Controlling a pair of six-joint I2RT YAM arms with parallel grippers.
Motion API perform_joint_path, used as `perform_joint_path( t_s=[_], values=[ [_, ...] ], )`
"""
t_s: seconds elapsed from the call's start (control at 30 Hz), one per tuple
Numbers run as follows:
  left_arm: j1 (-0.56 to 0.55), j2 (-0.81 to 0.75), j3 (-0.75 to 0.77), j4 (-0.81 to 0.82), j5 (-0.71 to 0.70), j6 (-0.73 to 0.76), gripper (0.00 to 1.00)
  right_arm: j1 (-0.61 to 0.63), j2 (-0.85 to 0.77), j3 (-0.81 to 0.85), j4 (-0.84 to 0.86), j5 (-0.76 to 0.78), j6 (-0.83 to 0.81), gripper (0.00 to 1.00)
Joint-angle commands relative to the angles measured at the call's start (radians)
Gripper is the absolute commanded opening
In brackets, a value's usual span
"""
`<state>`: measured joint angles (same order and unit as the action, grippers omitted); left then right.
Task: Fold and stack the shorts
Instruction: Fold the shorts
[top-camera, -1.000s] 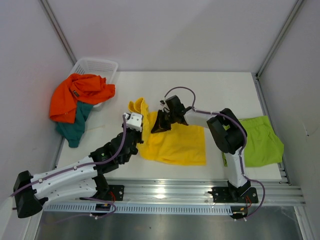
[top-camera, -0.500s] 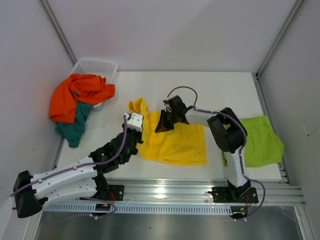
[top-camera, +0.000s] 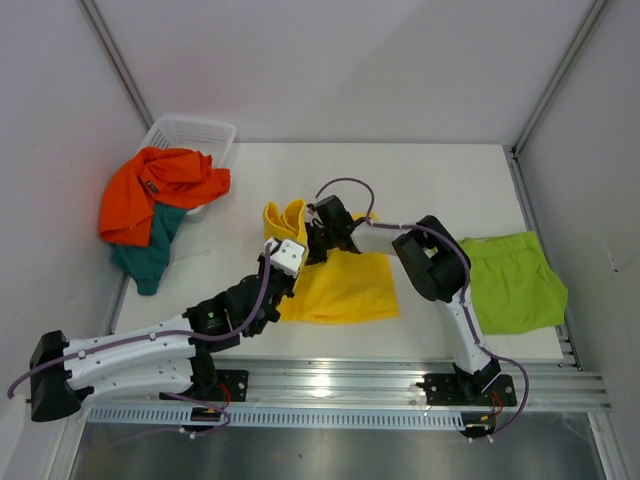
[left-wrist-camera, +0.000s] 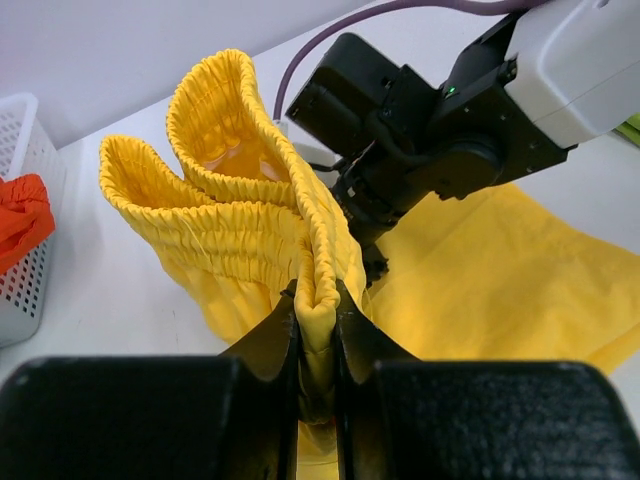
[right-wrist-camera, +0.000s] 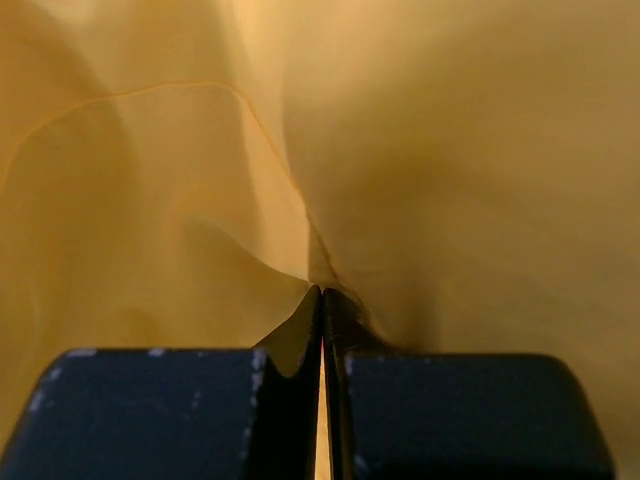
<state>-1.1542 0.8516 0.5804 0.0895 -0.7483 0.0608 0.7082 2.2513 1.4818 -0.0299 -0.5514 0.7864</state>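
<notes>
The yellow shorts (top-camera: 345, 290) lie at the table's middle front, their gathered waistband (left-wrist-camera: 240, 190) lifted. My left gripper (left-wrist-camera: 317, 300) is shut on the waistband edge; in the top view it (top-camera: 292, 262) is at the shorts' left end. My right gripper (top-camera: 318, 245) is shut on yellow cloth just beside it; its wrist view (right-wrist-camera: 322, 295) is filled with yellow fabric. The lime green shorts (top-camera: 515, 280) lie flat at the right. The orange shorts (top-camera: 155, 190) hang over the basket, with the teal shorts (top-camera: 148, 250) under them.
A white mesh basket (top-camera: 195, 135) stands at the back left, also showing in the left wrist view (left-wrist-camera: 25, 220). The right arm's elbow (top-camera: 430, 260) sits over the table between the yellow and green shorts. Walls close in on both sides.
Both grippers have moved closer together with the yellow cloth. The shorts have been drawn left and are narrower, and the waistband now stands bunched up.
</notes>
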Motion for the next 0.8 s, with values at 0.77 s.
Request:
perform_joint_path(
  t_s=[0.77],
  values=[
    [-0.079,0.089,0.107,0.069,-0.074,0.122,0.00,-0.289,-0.617,-0.489,-0.206,0.163,-0.222,0.04]
  ],
)
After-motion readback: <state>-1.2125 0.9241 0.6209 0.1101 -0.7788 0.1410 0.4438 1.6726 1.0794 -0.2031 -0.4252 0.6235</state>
